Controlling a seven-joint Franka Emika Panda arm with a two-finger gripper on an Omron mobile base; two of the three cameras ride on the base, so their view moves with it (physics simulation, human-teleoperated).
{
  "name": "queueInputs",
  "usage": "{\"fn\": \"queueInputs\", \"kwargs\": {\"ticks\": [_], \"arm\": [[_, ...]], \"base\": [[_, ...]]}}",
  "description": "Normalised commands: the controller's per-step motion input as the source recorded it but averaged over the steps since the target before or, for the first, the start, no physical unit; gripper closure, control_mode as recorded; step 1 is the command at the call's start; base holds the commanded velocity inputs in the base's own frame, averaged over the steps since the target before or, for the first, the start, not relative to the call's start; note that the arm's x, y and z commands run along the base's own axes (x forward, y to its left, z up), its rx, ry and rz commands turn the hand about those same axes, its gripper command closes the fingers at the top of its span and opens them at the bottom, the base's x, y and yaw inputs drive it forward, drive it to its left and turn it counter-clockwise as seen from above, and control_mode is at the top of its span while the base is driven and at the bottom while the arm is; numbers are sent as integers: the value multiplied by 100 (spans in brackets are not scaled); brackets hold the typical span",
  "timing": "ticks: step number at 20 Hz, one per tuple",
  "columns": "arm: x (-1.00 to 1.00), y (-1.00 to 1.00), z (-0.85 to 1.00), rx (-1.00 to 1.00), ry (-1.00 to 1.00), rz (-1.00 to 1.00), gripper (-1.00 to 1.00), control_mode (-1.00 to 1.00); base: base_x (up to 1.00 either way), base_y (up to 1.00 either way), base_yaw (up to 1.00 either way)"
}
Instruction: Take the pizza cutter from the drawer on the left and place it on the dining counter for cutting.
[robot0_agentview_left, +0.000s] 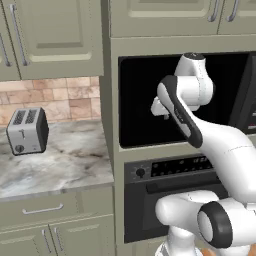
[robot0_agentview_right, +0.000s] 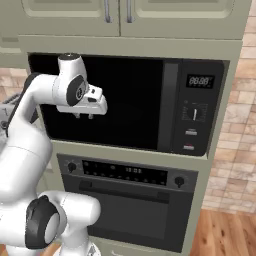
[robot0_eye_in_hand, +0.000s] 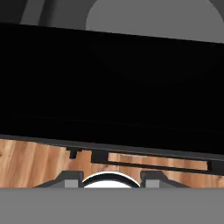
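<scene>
Plainly, the gripper (robot0_agentview_right: 83, 116) hangs empty before the dark microwave (robot0_agentview_right: 125, 102), its short fingers apart with nothing between them. The drawer (robot0_agentview_left: 50, 207) under the toaster (robot0_agentview_left: 27, 131) sits closed; the pizza cutter is presumably inside. Judging so, reaching hasn't begun: next, swing left and down to the drawer handle (robot0_agentview_left: 42, 209).

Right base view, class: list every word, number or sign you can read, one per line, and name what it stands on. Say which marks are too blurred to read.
"88:88" on the microwave's dark display.
Oven panel display: pale marks, too blurred to read.
Labels under the microwave dial: too small to read.
Toaster: no readable text.
</scene>
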Motion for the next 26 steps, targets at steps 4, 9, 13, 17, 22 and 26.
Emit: {"fn": "queueInputs", "kwargs": {"ticks": [4, 9, 13, 17, 22, 26], "arm": [[-51, 58, 0, -8, 0, 4, -100, -100], [-100, 100, -13, -26, 0, 18, -100, -100], [-85, 100, -64, -34, -8, 25, -100, -100], [-40, 100, -62, -29, -10, 27, -100, -100], [-25, 100, -34, -22, -8, 14, -100, -100], [0, 99, -59, -2, 0, 18, -100, -100]], "base": [[0, 0, 0], [0, 0, 0], [0, 0, 0], [0, 0, 0], [0, 0, 0], [0, 0, 0]]}}
